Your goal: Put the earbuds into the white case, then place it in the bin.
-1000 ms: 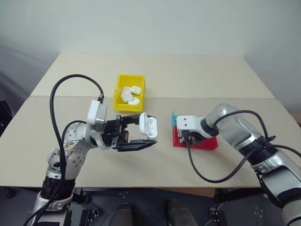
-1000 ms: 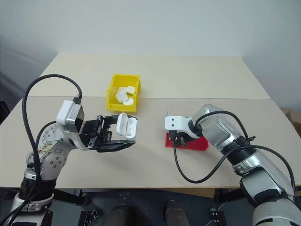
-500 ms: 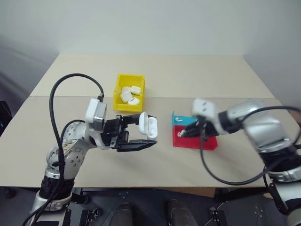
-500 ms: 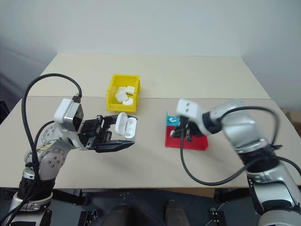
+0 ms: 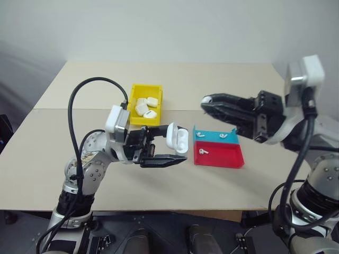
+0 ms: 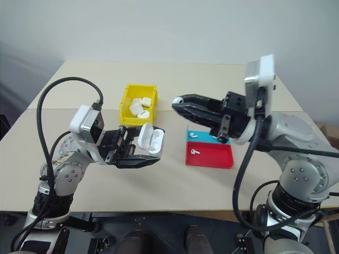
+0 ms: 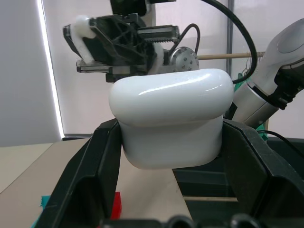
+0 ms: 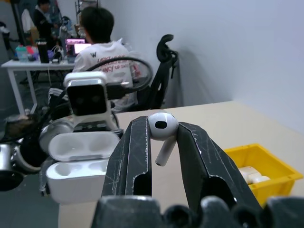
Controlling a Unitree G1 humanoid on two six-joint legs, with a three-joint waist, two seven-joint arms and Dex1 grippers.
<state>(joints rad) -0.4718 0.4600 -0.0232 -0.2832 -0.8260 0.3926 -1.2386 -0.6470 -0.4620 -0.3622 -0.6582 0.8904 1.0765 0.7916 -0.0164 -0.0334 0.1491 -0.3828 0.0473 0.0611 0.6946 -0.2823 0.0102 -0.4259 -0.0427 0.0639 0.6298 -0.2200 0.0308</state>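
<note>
Beige tabletop: left fingers clamp the glossy white open-lidded case, its base showing; right fingers pinch one tiny white stemmed earbud.

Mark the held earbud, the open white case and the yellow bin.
earbud (image 8: 162,126): right wrist view, its round head.
white case (image 6: 154,142): right eye view, its lower body.
yellow bin (image 5: 134,97): left eye view, its left wall.

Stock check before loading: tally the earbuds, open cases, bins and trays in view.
earbuds: 4 (one between the right fingers, three on the tray)
open white case: 1, in the left fingers
yellow bin: 1
red and cyan tray: 1
Total: 7
</note>
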